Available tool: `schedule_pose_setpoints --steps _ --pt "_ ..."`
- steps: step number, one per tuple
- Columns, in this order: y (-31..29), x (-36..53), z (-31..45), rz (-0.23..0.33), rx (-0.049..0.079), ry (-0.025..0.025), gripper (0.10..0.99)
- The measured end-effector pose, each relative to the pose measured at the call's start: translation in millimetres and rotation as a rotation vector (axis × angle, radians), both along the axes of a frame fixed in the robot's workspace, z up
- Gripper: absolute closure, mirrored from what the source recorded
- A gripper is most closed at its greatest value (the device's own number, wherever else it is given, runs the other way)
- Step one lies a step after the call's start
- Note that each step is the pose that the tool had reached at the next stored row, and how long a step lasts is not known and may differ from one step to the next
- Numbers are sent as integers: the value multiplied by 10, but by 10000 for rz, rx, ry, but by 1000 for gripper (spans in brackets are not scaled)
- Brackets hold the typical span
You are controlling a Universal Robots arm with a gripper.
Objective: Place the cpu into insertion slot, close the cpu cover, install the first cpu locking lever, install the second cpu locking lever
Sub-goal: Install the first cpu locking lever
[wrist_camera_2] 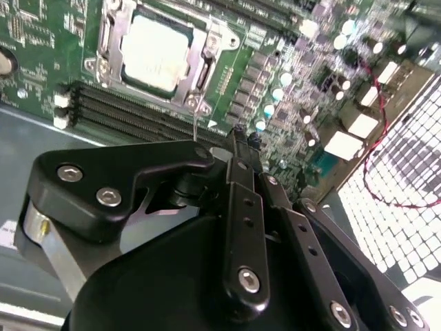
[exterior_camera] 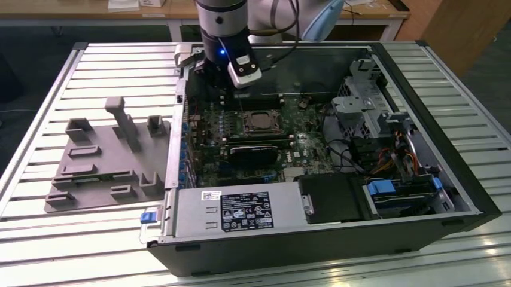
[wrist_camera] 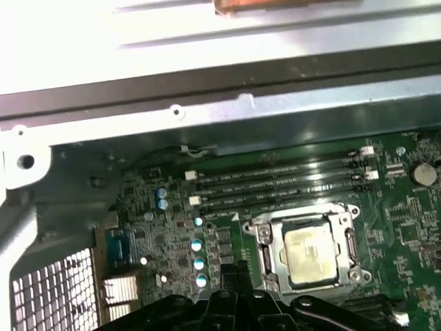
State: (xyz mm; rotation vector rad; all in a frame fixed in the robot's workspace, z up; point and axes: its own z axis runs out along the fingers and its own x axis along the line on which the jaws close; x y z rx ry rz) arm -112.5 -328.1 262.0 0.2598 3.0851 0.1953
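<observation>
Gripper (wrist_camera_2: 238,135), black and metal-linked, has its two fingers drawn together with nothing between them. It hangs over the green circuit board (wrist_camera_2: 41,41), beside the rows of long black memory slots (wrist_camera_2: 131,114) and apart from the chip. In the exterior view the arm (exterior_camera: 220,24) stands in the upper middle of the frame, over the far side of the open black computer case (exterior_camera: 447,179). The cpu (wrist_camera_2: 155,52), a flat square chip with a pale silvery top, lies near that frame's centre. The cpu cover (wrist_camera_2: 111,34), a thin silvery metal frame, lies around the chip.
</observation>
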Motion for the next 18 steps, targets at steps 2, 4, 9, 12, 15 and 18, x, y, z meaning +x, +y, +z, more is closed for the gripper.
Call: schedule_pose_setpoints --steps 2,4,9,12,15,18 --pt "0 -14 -4 0 213 -28 984" --pt "0 -27 -8 0 434 -58 984" --pt "0 -37 -35 -1 783 -123 984" --pt "-1 -37 -52 0 875 -124 984" --pt "-1 -37 -60 -1 1031 -130 984" --pt "0 -37 -66 -3 1127 -133 984"
